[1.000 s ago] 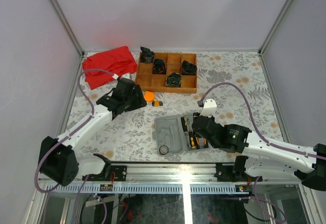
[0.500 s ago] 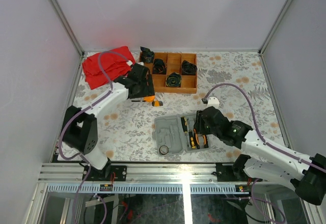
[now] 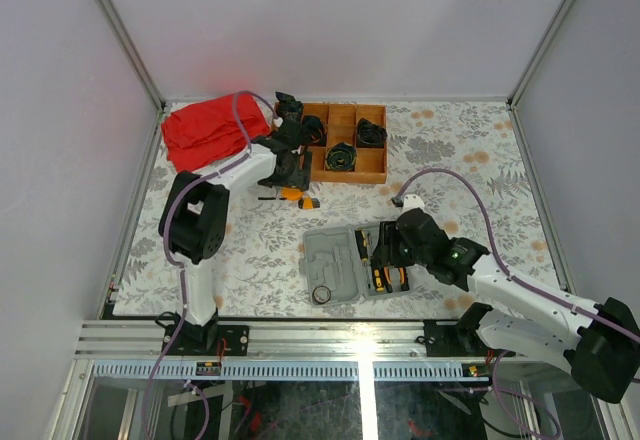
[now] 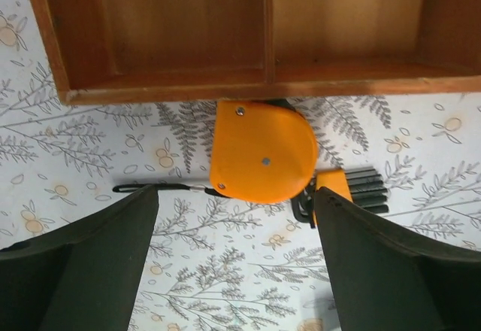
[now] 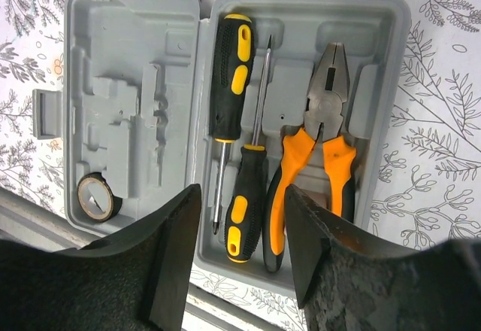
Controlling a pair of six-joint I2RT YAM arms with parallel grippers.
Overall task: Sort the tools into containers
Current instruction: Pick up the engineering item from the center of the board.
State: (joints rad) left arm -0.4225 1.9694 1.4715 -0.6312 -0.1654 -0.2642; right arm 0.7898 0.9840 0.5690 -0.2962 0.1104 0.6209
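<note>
Your bench (image 3: 450, 150) carries the grey case (image 5: 128, 83), lying open. Right tool (image 5: 242, 195) hangs above the case, jaws apart, empty. Left tool (image 4: 234, 203), beyond the case, stands wide. In the case: pliers (image 5: 319, 158), two screwdrivers (image 5: 229, 53). The tape measure (image 4: 263, 150) lies beyond the case, between the left fingers (image 4: 98, 263), untouched. The black ring (image 5: 81, 194) sits at the case lid's corner.

White-link left arm (image 3: 245, 166) and right arm (image 3: 522, 296), black joints and bases, lilac cable (image 3: 468, 182) looped along each, white box (image 3: 410, 202) at right wrist, dark matte fingers (image 5: 143, 271).
</note>
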